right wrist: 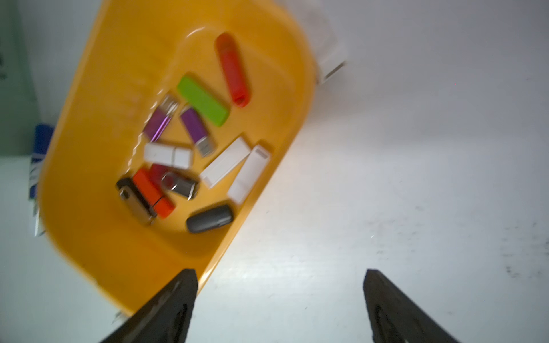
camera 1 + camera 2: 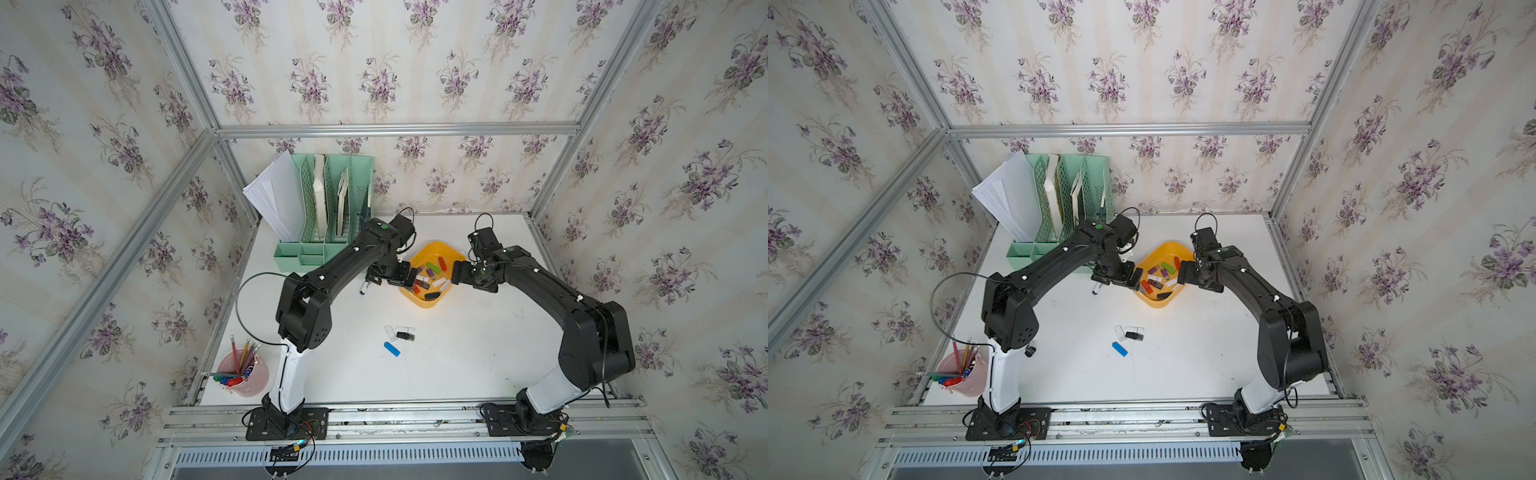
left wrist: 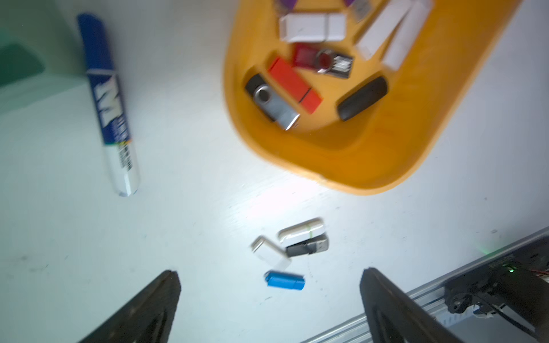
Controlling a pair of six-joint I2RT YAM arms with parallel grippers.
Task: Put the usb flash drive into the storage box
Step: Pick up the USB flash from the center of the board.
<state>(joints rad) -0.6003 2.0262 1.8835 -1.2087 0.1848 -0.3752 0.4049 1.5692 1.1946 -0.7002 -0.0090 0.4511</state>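
Okay, loose drives: four are lying huddled on the table, well apart from the box, nearer the robot's base; the blue drive is sitting just beside the rest.
Box: it's already carrying a heap of stored drives.
Handling: I'm reckoning light, stiff, slick plastic, prone to skidding; pinching across the long sides at mid-body is looking safest.
Left gripper: hovering over the box's rim on its own side, jaws gaping wide, gripping nothing.
Right gripper: hanging by the opposite rim, jaws spread wide, empty too.
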